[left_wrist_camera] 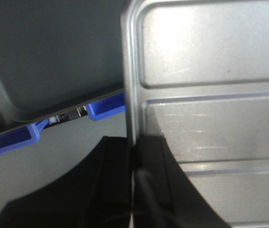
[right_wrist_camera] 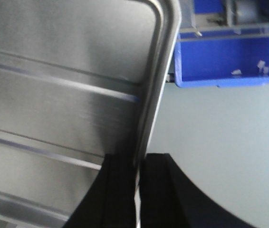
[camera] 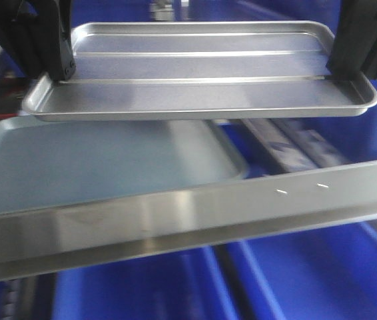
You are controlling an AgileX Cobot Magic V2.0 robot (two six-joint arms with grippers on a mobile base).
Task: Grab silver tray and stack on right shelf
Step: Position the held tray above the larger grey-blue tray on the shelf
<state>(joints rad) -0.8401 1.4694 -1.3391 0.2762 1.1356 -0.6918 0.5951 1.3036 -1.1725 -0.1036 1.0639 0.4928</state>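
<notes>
Careful: left hand (camera: 60, 72) and right hand (camera: 338, 69) clamp the silver tray (camera: 202, 93) by thin rims; uneven motion could slip it free.

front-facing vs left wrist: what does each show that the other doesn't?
Front-facing only: the right gripper on the right end of the silver tray, and the shelf crossbar in front. Left wrist only: a close-up of the left gripper pinching the tray's rim, one finger on each side. Both: the silver tray, the grey tray, and the left gripper clamped on the silver tray.
</notes>
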